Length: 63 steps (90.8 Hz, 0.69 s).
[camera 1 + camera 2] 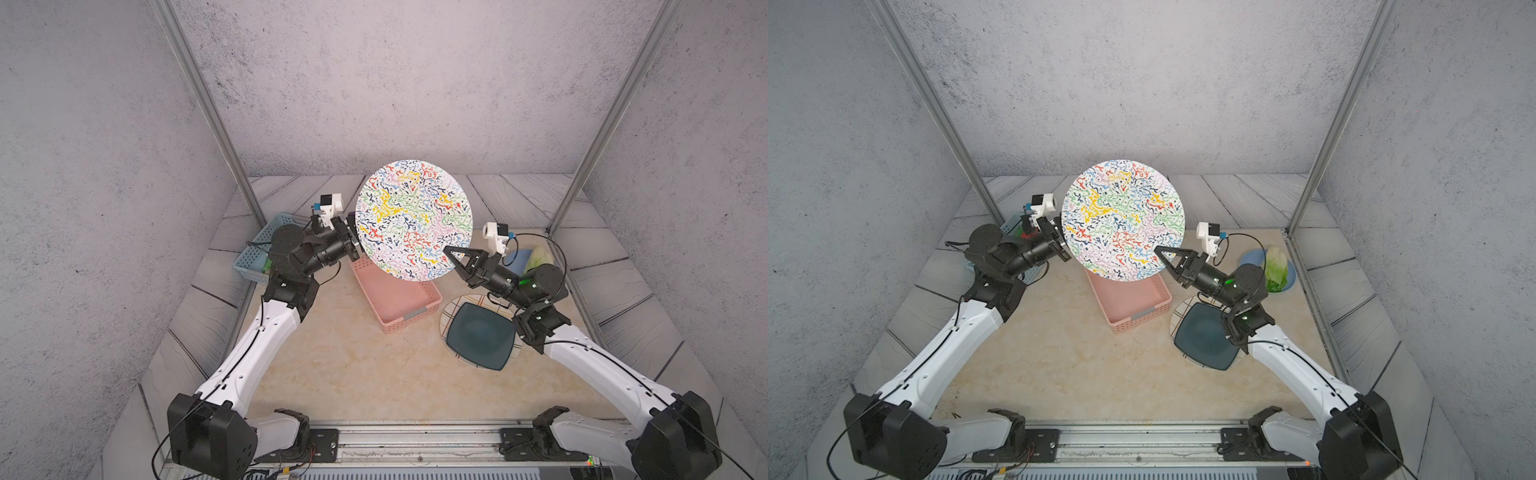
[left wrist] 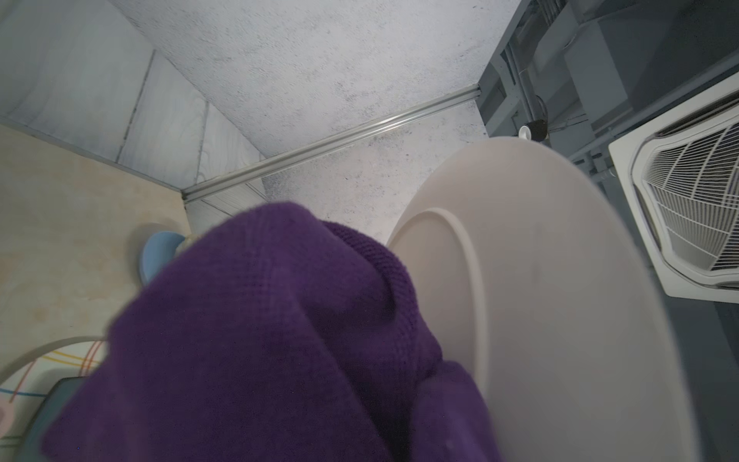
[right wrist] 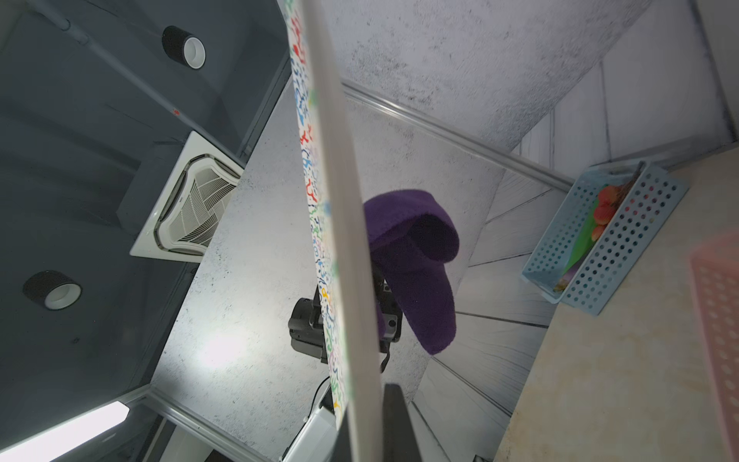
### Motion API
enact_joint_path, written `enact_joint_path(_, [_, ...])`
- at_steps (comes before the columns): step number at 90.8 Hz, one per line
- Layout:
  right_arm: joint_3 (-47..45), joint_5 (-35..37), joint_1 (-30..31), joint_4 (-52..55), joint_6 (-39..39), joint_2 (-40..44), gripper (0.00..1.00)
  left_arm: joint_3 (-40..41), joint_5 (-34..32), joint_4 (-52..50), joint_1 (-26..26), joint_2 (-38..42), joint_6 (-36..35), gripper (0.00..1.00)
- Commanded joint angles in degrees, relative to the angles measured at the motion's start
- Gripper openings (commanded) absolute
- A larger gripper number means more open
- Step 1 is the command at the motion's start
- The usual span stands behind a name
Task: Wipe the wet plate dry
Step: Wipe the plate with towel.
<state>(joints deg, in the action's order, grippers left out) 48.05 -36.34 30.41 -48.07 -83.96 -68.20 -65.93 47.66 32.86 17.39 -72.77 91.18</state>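
A round plate (image 1: 413, 218) (image 1: 1123, 218) with a colourful squiggle pattern hangs tilted in the air above the table, patterned face towards the top cameras. My right gripper (image 1: 446, 251) (image 1: 1158, 251) (image 3: 368, 400) is shut on its lower right rim, and the right wrist view shows the plate (image 3: 340, 200) edge-on. My left gripper (image 1: 353, 241) (image 1: 1065, 245) is at the plate's left edge, shut on a purple cloth (image 2: 260, 340) (image 3: 416, 264). The cloth lies against the plate's plain white underside (image 2: 560, 300). It hides the left fingers in the left wrist view.
A pink basket (image 1: 399, 299) stands under the plate. A blue perforated basket (image 1: 259, 249) (image 3: 604, 240) with colourful items sits at the left wall. A dark teal square plate (image 1: 482, 336) rests on a striped round plate under my right arm. Behind it a blue dish holds lettuce (image 1: 1277, 266).
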Motion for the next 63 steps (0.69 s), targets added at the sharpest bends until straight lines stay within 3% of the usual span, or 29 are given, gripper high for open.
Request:
enact_joint_path(1, [1.4, -0.6, 3.6, -9.5, -0.9, -2.9, 0.0, -1.9, -1.3, 16.2, 2.0, -0.5, 9.6, 0.0])
enact_joint_path(10, [3.9, 3.0, 3.8, -13.8, -3.7, -5.6, 0.0, -0.2, -3.5, 17.8, 7.1, -0.3, 9.1, 0.0])
enact_joint_path(23, [11.0, 3.9, 1.1, -9.7, -3.7, -7.6, 0.0, 3.3, -6.3, 17.2, 13.2, 1.7, 4.9, 0.0])
enact_joint_path(41, [7.6, 4.4, -5.4, -10.6, -6.7, -4.2, 0.0, 1.3, -6.4, 19.3, 5.4, 4.8, 8.6, 0.0])
enact_joint_path(52, [5.2, -1.0, -3.5, -9.2, -4.3, -1.4, 0.0, -5.3, -5.5, 20.1, 3.0, 1.7, 10.4, 0.0])
enact_joint_path(63, [3.3, 0.1, 1.3, -8.2, -1.8, 0.2, 0.0, -9.4, -5.8, 22.8, 4.8, -2.3, 12.1, 0.0])
